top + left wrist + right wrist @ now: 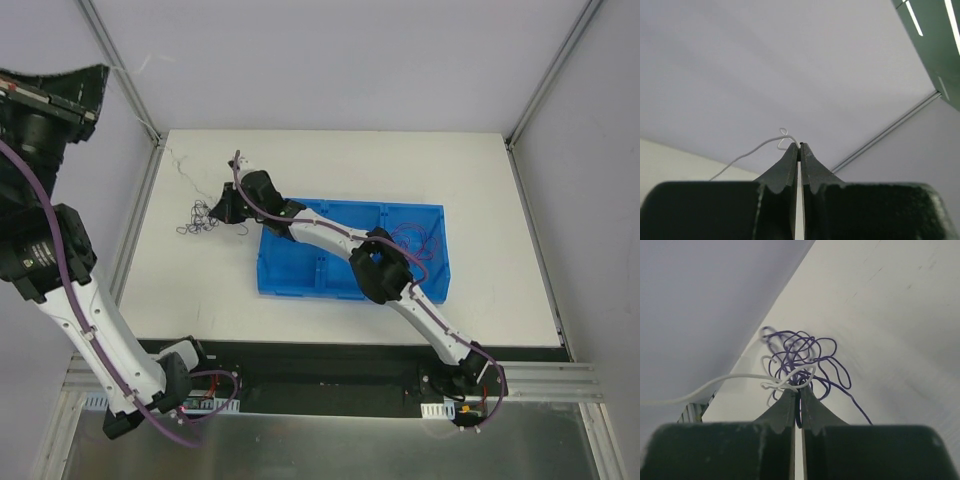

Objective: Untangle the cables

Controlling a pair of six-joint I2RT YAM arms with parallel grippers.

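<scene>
A small knot of dark purple cable lies on the white table's left side. In the right wrist view this purple tangle sits just past my right gripper, which is shut with a purple loop pinched between its tips. A white cable curls through the knot and runs off to the left. My right gripper reaches over the table to the knot. High at the left, my left gripper is shut on the white cable's end, at its tips. A thin white strand touches the table's far left corner.
A blue compartmented bin stands mid-table under the right arm, with more thin purple and reddish wires in its right compartment. Grey enclosure walls and frame posts stand close on the left, at the back and on the right.
</scene>
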